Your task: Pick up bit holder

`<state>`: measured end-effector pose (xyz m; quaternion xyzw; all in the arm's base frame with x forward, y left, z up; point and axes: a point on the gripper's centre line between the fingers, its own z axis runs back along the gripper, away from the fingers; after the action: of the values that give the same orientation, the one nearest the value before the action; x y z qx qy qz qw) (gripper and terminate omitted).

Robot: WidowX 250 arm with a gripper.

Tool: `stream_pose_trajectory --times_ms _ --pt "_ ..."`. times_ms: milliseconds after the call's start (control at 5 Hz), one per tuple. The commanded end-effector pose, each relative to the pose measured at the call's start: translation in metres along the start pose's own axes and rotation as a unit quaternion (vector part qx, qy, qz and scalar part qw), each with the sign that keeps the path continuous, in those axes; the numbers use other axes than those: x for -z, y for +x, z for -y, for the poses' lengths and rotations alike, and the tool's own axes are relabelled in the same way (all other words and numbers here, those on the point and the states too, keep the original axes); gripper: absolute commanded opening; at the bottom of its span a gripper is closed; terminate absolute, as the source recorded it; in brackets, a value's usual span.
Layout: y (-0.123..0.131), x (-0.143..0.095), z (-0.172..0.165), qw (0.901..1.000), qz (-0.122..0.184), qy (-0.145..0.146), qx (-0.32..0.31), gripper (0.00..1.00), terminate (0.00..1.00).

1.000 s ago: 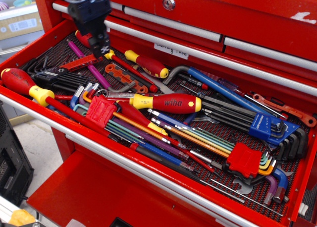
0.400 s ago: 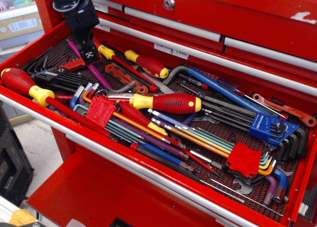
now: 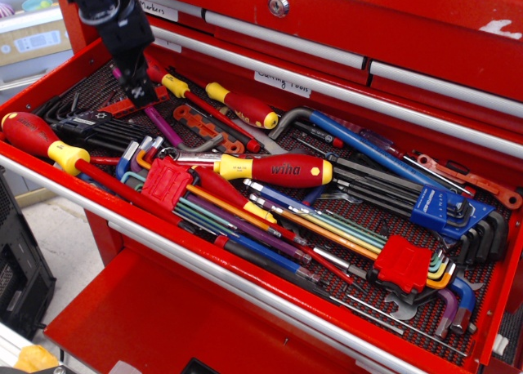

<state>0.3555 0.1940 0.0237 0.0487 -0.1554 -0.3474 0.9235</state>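
the gripper (image 3: 137, 91) hangs at the back left of the open red drawer (image 3: 245, 280), its dark fingers pointing down onto the bit holder (image 3: 131, 104). the fingertips stand wide apart and do not clamp the bar, but whether they touch it cannot be told from this view.

the bit holder, 1 narrow red bar, lies flat on the drawer mat at the back left, just under the fingertips, partly hidden by them. a thin purple rod (image 3: 163, 127) crosses it, and a black hex key set (image 3: 90, 127) fans out to its left.

3 red-and-yellow screwdrivers with full handles show: 1 long one (image 3: 49, 145) along the front left, 1 marked "wiha" (image 3: 274, 170) in the middle, 1 shorter one (image 3: 241, 106) near the back. a further yellow-collared tool (image 3: 176, 86) lies right by the gripper. 2 red clips hold coloured hex keys: 1 at left centre (image 3: 167, 182), 1 at front right (image 3: 402, 264). 1 blue holder (image 3: 437, 207) carries dark hex keys at the right. 1 orange flat wrench (image 3: 200, 125) lies behind the middle screwdriver.
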Motion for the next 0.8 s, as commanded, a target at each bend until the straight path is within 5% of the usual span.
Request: stream_pose_trajectory --times_ms 0,400,600 --pt "0.005 -0.004 -0.017 0.9994 0.019 0.019 0.022 1.0 0.0" --pt "0.004 0.015 -0.026 0.9992 0.027 0.0 0.031 1.0 0.0" --pt "0.007 0.016 -0.026 0.9994 0.029 0.015 0.008 0.0 0.0"
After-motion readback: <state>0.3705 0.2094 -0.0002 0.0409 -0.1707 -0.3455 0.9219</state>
